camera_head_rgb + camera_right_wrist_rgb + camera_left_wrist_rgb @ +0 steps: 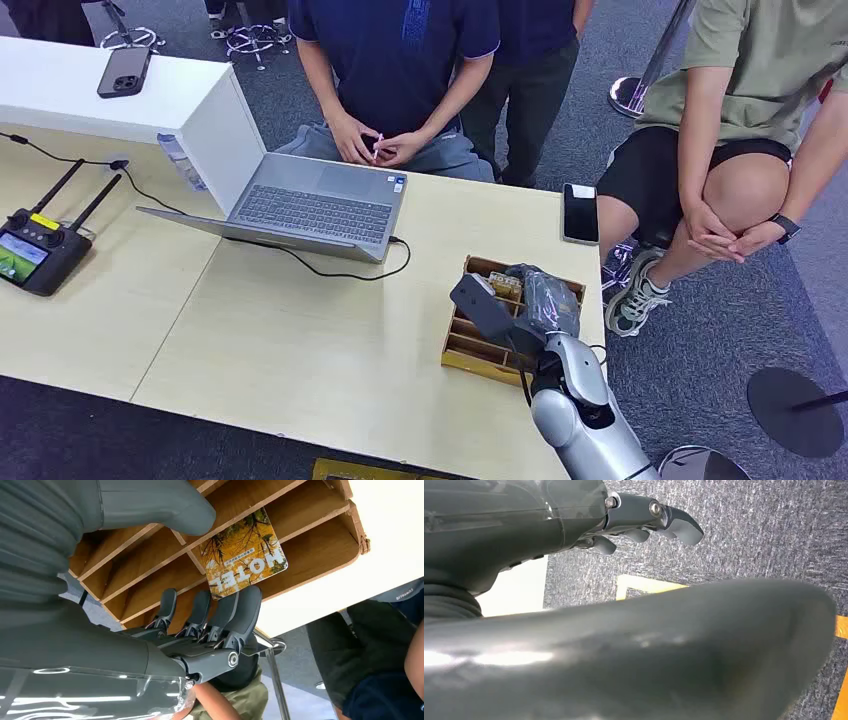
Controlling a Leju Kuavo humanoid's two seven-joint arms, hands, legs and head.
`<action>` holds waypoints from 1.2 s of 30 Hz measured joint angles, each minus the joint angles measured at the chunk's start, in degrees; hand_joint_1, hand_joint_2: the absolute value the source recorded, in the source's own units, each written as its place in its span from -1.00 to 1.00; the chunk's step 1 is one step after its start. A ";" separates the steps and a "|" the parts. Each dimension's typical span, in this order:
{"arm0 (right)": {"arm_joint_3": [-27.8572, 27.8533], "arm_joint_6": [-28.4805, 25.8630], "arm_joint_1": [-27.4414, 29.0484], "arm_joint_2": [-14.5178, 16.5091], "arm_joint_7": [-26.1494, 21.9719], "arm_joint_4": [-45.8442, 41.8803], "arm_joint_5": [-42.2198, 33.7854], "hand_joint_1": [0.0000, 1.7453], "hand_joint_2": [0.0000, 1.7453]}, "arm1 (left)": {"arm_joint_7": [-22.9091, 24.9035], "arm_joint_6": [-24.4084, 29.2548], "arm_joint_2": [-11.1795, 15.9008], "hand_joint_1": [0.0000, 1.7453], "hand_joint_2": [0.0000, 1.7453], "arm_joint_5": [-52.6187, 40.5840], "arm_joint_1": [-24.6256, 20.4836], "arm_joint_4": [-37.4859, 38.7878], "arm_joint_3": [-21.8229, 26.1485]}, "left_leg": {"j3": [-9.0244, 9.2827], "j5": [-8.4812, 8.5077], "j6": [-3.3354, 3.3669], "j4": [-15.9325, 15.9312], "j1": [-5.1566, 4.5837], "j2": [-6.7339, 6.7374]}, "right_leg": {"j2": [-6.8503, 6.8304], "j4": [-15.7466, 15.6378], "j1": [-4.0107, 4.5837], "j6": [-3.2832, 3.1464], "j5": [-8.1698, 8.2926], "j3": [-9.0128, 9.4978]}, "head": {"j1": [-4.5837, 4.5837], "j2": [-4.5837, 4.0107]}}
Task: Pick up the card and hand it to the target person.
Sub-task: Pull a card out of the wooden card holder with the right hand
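The right hand [210,625] hovers over the slotted wooden organiser box [320,555], fingers [240,612] apart and empty, beside the yellow "HOTEL" card [245,552].

I am seeing one card [243,552], one wooden rack [470,345], one laptop [310,208], two phones [124,71] [580,213], one remote controller [38,248], and three people [395,60].

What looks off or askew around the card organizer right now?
Nothing: the laptop sits on the table beside the white box. The hotel card stands in the wooden organizer, right hand open beside it, not gripping.
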 joint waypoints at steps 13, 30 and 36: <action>-0.01 -0.29 -0.15 -0.02 0.08 0.11 -0.02 -0.01 1.00 | 0.04 0.00 0.00 -1.00 -1.00 -0.04 0.00 0.00 0.00 | 0.01 0.00 0.00 0.00 0.00 0.00 | 0.00 0.00 0.00 0.00 0.00 0.00 | 0.00 0.00; 0.00 -0.37 -0.16 -0.02 0.18 0.80 -0.65 -0.65 1.00 | 0.55 -0.03 0.00 -1.00 -1.00 -0.92 0.00 0.00 0.00 | 0.01 0.00 0.00 0.00 0.00 0.00 | 0.00 0.00 0.00 0.00 0.00 0.00 | 0.00 0.00; 0.00 -0.39 -0.16 -0.02 0.13 1.42 -0.80 -0.23 1.00 | 0.55 -0.04 0.00 -1.00 -1.00 -0.92 0.00 0.00 0.00 | 0.01 0.00 0.00 0.00 0.00 0.00 | 0.00 0.00 0.00 0.00 0.01 0.00 | 0.00 0.00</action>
